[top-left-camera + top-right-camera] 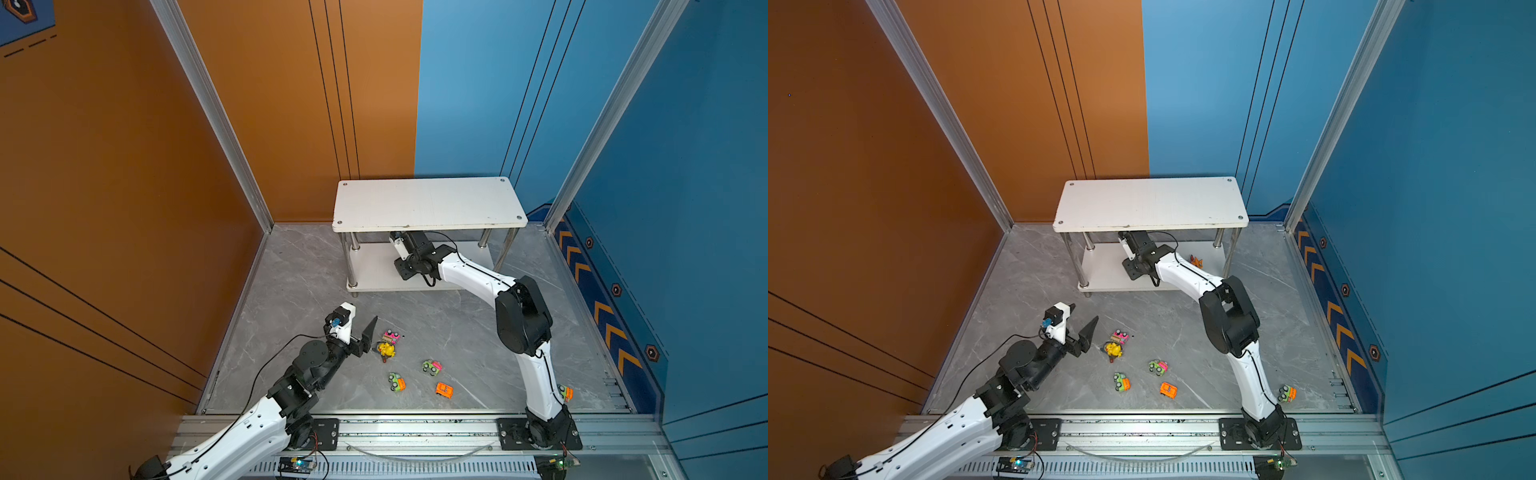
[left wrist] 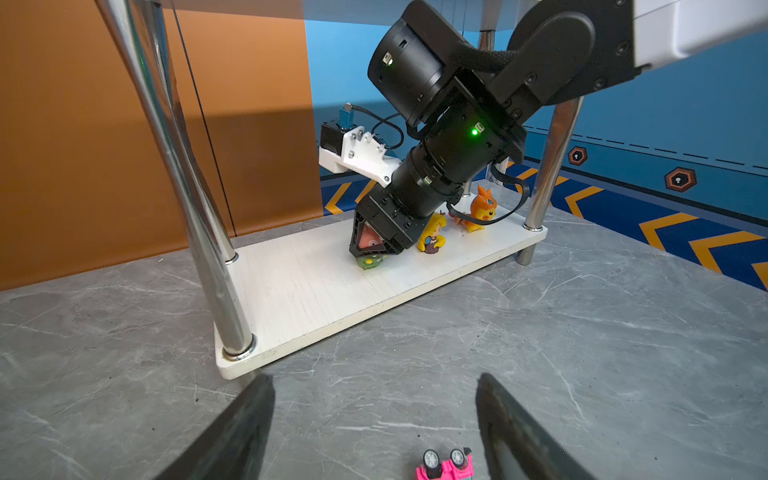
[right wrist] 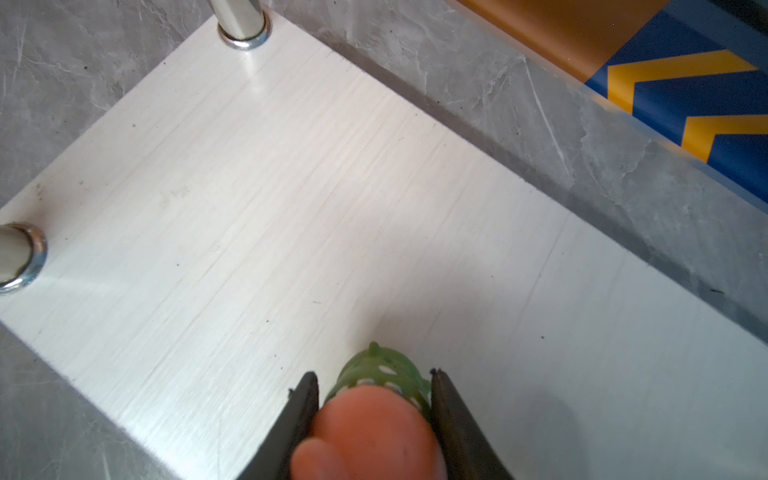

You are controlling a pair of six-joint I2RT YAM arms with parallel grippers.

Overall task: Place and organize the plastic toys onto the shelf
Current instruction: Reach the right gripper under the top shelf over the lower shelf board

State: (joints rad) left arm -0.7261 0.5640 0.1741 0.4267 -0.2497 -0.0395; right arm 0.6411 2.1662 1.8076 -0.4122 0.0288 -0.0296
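Pinched between the jaws of the right gripper (image 3: 372, 376), a pink-and-green figurine (image 3: 374, 428) is held low over the lower board of the shelf (image 3: 291, 199). That is probably low enough for it to stand once released, though I cannot tell whether it touches.

Seen from the left wrist, the left gripper (image 2: 374, 378) gapes empty above the floor. A pink car (image 2: 444, 467), likely its next pick, lies just short of its tips. A yellow-haired figurine (image 2: 432, 237) and an orange figurine (image 2: 480, 210) stand in a row beside the held toy.

In both top views the shelf is at upper middle with its top board bare, and loose cars (image 1: 432, 367) lie at lower centre.
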